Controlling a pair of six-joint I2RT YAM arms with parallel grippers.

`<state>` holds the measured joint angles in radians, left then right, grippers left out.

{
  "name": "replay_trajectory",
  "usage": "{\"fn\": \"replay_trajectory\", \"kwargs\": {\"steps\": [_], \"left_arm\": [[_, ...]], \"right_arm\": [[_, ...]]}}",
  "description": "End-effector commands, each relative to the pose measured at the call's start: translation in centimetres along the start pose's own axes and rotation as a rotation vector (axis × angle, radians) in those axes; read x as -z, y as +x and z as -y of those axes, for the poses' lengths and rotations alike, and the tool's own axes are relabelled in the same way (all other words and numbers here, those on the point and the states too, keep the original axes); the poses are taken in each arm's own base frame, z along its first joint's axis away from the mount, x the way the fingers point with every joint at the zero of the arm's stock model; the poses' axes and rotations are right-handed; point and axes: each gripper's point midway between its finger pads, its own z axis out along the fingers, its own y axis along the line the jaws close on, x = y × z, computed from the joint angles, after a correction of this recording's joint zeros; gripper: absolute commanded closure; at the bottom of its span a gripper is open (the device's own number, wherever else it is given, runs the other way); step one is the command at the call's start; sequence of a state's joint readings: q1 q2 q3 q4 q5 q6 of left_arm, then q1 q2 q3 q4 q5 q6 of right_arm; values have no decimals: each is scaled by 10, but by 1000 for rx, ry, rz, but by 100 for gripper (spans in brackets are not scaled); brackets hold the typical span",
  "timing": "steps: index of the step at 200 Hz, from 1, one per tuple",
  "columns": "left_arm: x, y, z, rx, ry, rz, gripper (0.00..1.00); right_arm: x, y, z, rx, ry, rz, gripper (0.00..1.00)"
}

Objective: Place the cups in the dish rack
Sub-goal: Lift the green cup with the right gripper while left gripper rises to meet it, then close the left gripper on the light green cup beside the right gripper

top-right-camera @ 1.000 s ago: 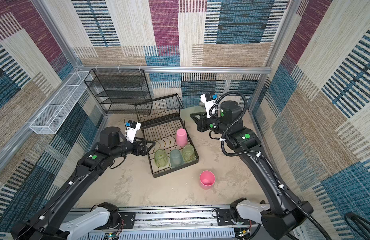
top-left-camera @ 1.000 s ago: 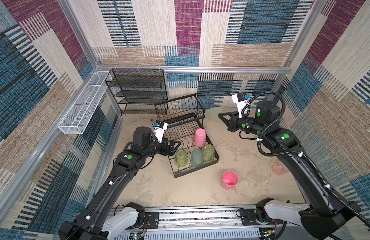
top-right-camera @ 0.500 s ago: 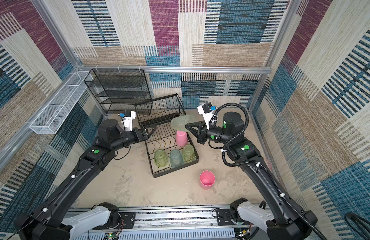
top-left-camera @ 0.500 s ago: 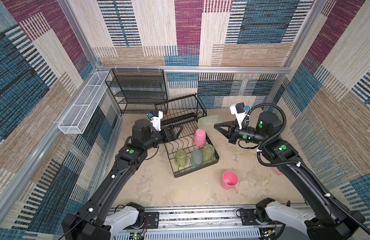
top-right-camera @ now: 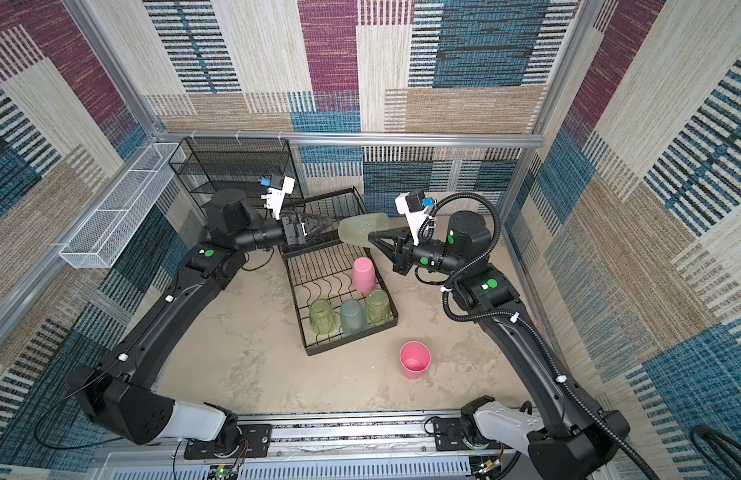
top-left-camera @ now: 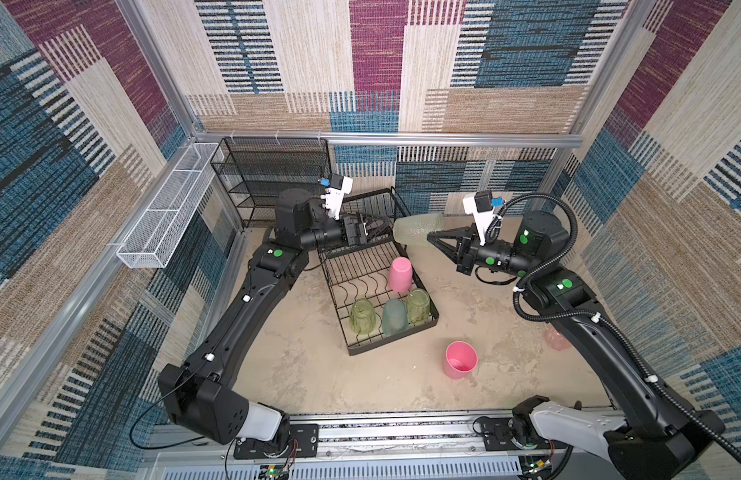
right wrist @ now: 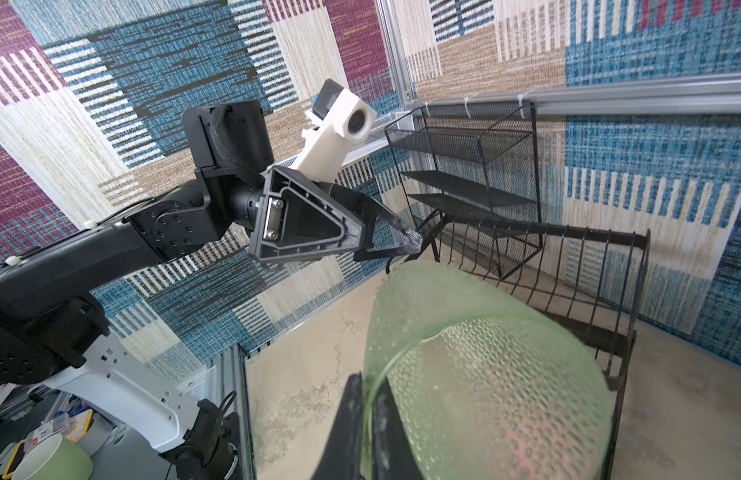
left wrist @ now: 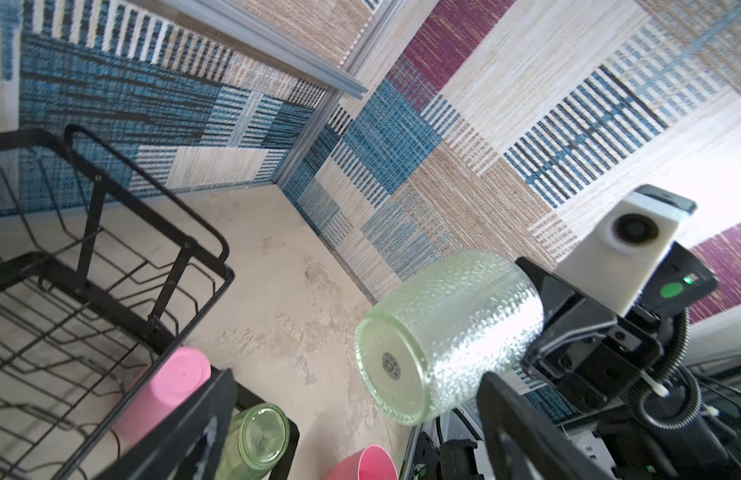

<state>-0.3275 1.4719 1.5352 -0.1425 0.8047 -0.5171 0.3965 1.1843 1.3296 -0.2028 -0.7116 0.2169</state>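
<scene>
You are mid-transfer with one cup, and by the look of it this is a hand-off. Your right claw (top-left-camera: 429,237) is pinched tight on the rim of the pebbled green cup (top-left-camera: 415,228). That cup lies on its side in the air with its base toward 9 o'clock, above the 1 o'clock corner of the dish rack (top-left-camera: 334,303). Your left claw (top-left-camera: 380,226) faces it from 9 o'clock, spread wide and empty. In the left wrist view the cup's base lines up between that claw's fingers (left wrist: 510,419) but is not yet inside them.

Four cups already stand mouth-down on the rack's lower tier:
- the racked pink cup (top-left-camera: 400,274)
- the teal cup (top-left-camera: 393,316)
- two yellow-green cups (top-left-camera: 362,316)

Two cups are left on the table (top-left-camera: 302,353). The loose pink cup (top-left-camera: 460,359) stands upright at 5 o'clock from the rack. A reddish-pink cup (top-left-camera: 556,338) sits at 4 o'clock, half hidden behind your right arm.

I judge the next move to be yours on the left. Slide that claw toward 3 o'clock along the cup's axis until the fingers bracket its body, then close. Release the right grip only once the left has it, because the rounded, bumpy wall could slip and the cup would fall onto the wires.
</scene>
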Motion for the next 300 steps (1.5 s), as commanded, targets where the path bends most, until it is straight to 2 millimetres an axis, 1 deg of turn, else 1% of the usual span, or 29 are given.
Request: {"fn": "replay_trajectory", "kwargs": {"steps": [1, 19, 38, 43, 45, 50, 54, 75, 80, 96, 113, 142, 194, 213, 251, 276, 300], "left_arm": [[3, -16, 11, -67, 145, -7, 7], [6, -34, 2, -47, 223, 6, 7], [10, -47, -5, -59, 268, 25, 8], [11, -49, -8, -63, 264, 31, 8], [11, -50, -9, -64, 261, 33, 8], [11, -52, -13, -65, 253, 35, 8], [11, -53, -16, -66, 248, 35, 8], [8, -56, -26, -76, 229, 40, 8], [8, -57, -29, -74, 226, 41, 8], [7, -60, -35, -74, 216, 49, 8], [6, -60, -43, -74, 188, 47, 8], [5, -60, -56, -96, 127, 47, 8], [0, -69, -60, -114, 145, 60, 8], [0, -73, -56, -132, 157, 74, 8], [-1, -80, -51, -133, 202, 104, 8], [-1, -84, -45, -132, 230, 140, 8], [-6, -83, -39, -142, 259, 140, 8]], "right_arm": [[-9, -23, -3, 30, -53, 43, 98], [-19, -39, 2, 47, -70, 54, 98], [-32, -52, 18, 41, -111, 57, 98], [-36, -51, 25, 28, -121, 48, 98], [-36, -57, 24, 36, -129, 56, 98], [-38, -63, 27, 37, -143, 63, 98], [-42, -64, 33, 28, -150, 60, 98], [-54, -72, 51, 15, -207, 61, 98], [-58, -71, 56, 7, -218, 53, 98], [-69, -72, 69, -2, -249, 37, 98], [-76, -73, 75, -20, -296, 19, 98], [-81, -77, 74, -20, -339, 16, 97], [-84, -73, 71, -55, -406, 4, 97], [-84, -70, 68, -65, -430, 0, 97], [-86, -72, 58, -62, -468, 2, 97], [-89, -74, 57, -68, -486, 4, 97], [-91, -74, 57, -75, -502, 0, 97]]}}
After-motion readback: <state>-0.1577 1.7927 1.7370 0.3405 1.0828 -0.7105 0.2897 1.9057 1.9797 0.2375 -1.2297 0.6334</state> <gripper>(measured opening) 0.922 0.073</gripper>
